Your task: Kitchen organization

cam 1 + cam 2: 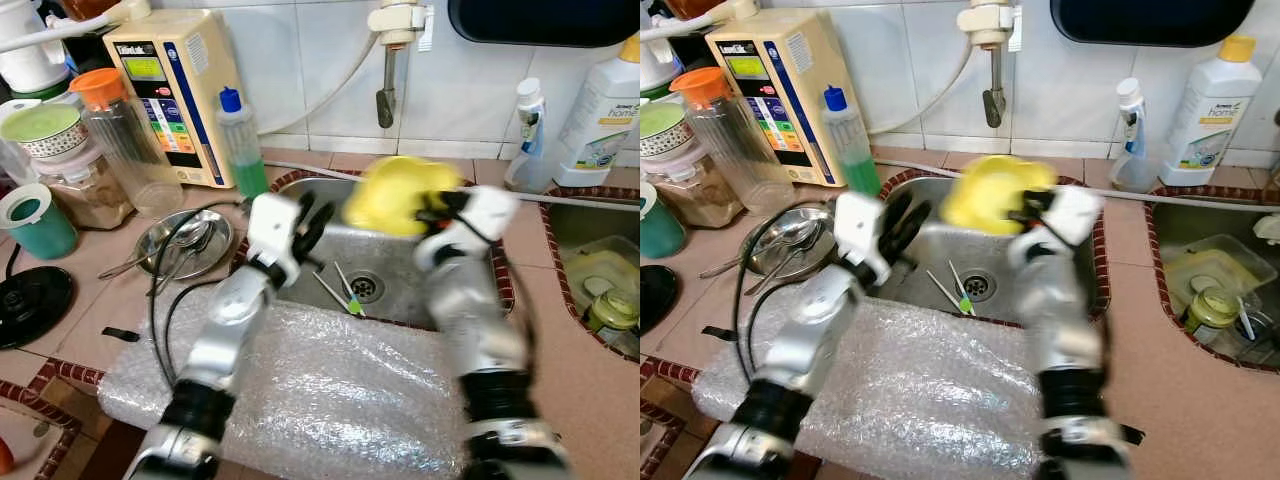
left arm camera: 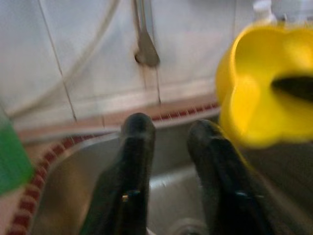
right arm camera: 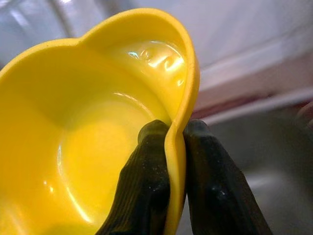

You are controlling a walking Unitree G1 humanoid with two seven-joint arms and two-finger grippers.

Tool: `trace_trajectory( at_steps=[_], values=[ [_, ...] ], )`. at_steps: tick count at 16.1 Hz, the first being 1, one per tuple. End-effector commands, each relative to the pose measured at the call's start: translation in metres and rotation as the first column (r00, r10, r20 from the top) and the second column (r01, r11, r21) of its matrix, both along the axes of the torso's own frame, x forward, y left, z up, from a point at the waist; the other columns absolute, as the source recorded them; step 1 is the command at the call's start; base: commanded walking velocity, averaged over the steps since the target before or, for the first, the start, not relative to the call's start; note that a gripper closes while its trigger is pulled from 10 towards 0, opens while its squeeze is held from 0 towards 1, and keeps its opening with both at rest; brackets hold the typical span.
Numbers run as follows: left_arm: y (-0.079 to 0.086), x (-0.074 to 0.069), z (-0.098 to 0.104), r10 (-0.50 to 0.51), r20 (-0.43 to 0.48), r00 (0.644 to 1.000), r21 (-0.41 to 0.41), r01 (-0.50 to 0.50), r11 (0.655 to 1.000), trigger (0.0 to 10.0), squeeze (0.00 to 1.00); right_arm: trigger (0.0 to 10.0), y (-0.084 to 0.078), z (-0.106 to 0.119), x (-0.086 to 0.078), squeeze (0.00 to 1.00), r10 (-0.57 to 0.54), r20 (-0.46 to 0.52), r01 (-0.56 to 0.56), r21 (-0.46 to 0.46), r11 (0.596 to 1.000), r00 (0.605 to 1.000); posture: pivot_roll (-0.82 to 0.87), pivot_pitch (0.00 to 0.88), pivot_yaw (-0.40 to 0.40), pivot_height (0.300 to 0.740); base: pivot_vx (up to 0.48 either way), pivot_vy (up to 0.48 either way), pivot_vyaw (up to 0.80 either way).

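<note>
A yellow bowl (image 1: 395, 195) with a wavy rim hangs tilted above the steel sink (image 1: 400, 262), under the tap (image 1: 386, 90). My right gripper (image 3: 168, 134) is shut on the bowl's rim, one finger inside and one outside; the yellow bowl (image 3: 88, 132) is empty. My left gripper (image 1: 312, 222) stands open over the sink's left side, a short way left of the bowl, with nothing between its fingers (image 2: 134, 147). Two utensils (image 1: 345, 292) lie on the sink floor near the drain (image 1: 366, 286).
Bubble wrap (image 1: 320, 385) covers the counter's front edge. To the left stand a steel dish with spoons (image 1: 185, 245), a green soap bottle (image 1: 240, 140), jars (image 1: 125, 140) and a water purifier (image 1: 180, 90). At the right are bottles (image 1: 605, 110) and a second sink (image 1: 600, 285) with dishes.
</note>
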State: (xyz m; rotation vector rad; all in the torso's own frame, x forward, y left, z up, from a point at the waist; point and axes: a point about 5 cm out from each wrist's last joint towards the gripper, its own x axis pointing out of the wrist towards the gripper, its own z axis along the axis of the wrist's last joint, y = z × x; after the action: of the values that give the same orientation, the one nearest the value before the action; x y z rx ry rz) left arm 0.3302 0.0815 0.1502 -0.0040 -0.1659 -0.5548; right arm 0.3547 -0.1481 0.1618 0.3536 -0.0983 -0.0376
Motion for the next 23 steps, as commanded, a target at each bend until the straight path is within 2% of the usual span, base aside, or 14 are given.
trace_trajectory(
  at_steps=[1, 2, 4, 5, 7, 9, 10, 12, 13, 14, 17, 18, 20, 23],
  values=[
    [0.000, -0.003, -0.001, -0.035, -0.019, 0.999, 0.004, 0.035, 0.999, 10.0, 1.00, 0.0, 0.011, 0.007, 0.004, 0.00, 0.020, 0.038, -0.018, -0.057, 0.998, 0.999, 0.06, 0.000, 0.141, 0.740, 0.000, 0.000, 0.00],
    [0.000, -0.009, -0.010, -0.093, -0.071, 0.993, 0.021, 0.095, 0.995, 10.0, 1.00, 0.0, 0.009, 0.008, 0.007, 0.00, 0.015, 0.068, -0.001, -0.201, 0.980, 0.998, 0.07, 0.000, 0.140, 0.740, 0.000, 0.000, 0.00],
    [0.003, -0.022, -0.027, -0.169, -0.157, 0.973, 0.073, 0.182, 0.981, 10.0, 1.00, 0.0, 0.005, 0.003, 0.011, 0.00, 0.025, 0.068, -0.003, -0.306, 0.952, 0.997, 0.08, 0.000, 0.139, 0.740, 0.000, 0.000, 0.00],
    [0.004, -0.024, -0.029, -0.177, -0.170, 0.969, 0.075, 0.192, 0.978, 10.0, 1.00, 0.0, 0.004, 0.001, 0.011, 0.00, 0.026, 0.062, -0.005, -0.327, 0.945, 0.998, 0.08, 0.000, 0.139, 0.740, 0.000, 0.000, 0.00],
    [0.008, -0.030, -0.034, -0.193, -0.188, 0.963, 0.116, 0.217, 0.969, 10.0, 1.00, 0.0, 0.001, -0.009, 0.012, 0.00, 0.048, 0.061, -0.009, -0.520, 0.854, 0.997, 0.09, 0.000, 0.134, 0.740, 0.000, 0.000, 0.00],
    [0.011, -0.031, -0.036, -0.182, -0.200, 0.963, 0.132, 0.211, 0.969, 10.0, 1.00, 0.0, 0.002, -0.016, 0.011, 0.00, 0.082, 0.058, -0.028, -0.621, 0.784, 0.995, 0.10, 0.000, 0.131, 0.740, 0.000, 0.000, 0.00],
    [0.015, -0.032, -0.037, -0.176, -0.212, 0.961, 0.152, 0.211, 0.966, 10.0, 1.00, 0.0, 0.003, -0.024, 0.012, 0.00, 0.117, 0.026, -0.068, -0.685, 0.725, 0.993, 0.10, 0.000, 0.130, 0.740, 0.000, 0.000, 0.00],
    [0.016, -0.033, -0.038, -0.181, -0.220, 0.959, 0.163, 0.219, 0.962, 10.0, 1.00, 0.1, 0.000, -0.034, 0.013, 0.00, 0.110, -0.038, -0.102, -0.727, 0.679, 0.993, 0.11, 0.000, 0.128, 0.740, 0.000, 0.000, 0.00],
    [0.016, -0.034, -0.038, -0.180, -0.224, 0.958, 0.167, 0.220, 0.961, 10.0, 1.00, 7.9, -0.004, -0.048, 0.014, 0.00, 0.075, -0.131, -0.148, -0.748, 0.647, 0.989, 0.11, 0.000, 0.128, 0.740, 0.000, 0.000, 0.00],
    [0.016, -0.034, -0.038, -0.179, -0.225, 0.958, 0.169, 0.220, 0.961, 10.0, 1.00, 10.0, -0.005, -0.053, 0.013, 0.00, 0.073, -0.162, -0.169, -0.727, 0.665, 0.984, 0.11, 0.000, 0.126, 0.740, 0.000, 0.000, 0.00],
    [0.014, -0.036, -0.038, -0.191, -0.215, 0.958, 0.188, 0.233, 0.954, 10.0, 1.00, 10.0, 0.004, -0.070, 0.006, 0.00, 0.115, -0.237, -0.253, -0.715, 0.651, 0.965, 0.11, 0.000, 0.126, 0.740, 0.000, 0.000, 0.00],
    [0.014, -0.036, -0.038, -0.192, -0.216, 0.957, 0.187, 0.233, 0.954, 10.0, 1.00, 10.0, 0.006, -0.074, 0.005, 1.00, 0.129, -0.253, -0.274, -0.703, 0.656, 0.959, 0.11, 0.000, 0.126, 0.740, 0.000, 0.000, 0.00],
    [0.013, -0.037, -0.038, -0.199, -0.212, 0.957, 0.199, 0.241, 0.950, 10.0, 1.00, 10.0, 0.008, -0.076, 0.004, 1.00, 0.140, -0.260, -0.286, -0.696, 0.659, 0.955, 0.11, 0.000, 0.126, 0.740, 0.000, 0.000, 0.00],
    [0.011, -0.038, -0.038, -0.208, -0.211, 0.955, 0.199, 0.251, 0.947, 10.0, 1.00, 10.0, 0.009, -0.084, -0.002, 1.00, 0.137, -0.264, -0.281, -0.646, 0.710, 0.955, 0.11, 0.000, 0.121, 0.740, 0.000, 0.000, 0.00]
  ],
)
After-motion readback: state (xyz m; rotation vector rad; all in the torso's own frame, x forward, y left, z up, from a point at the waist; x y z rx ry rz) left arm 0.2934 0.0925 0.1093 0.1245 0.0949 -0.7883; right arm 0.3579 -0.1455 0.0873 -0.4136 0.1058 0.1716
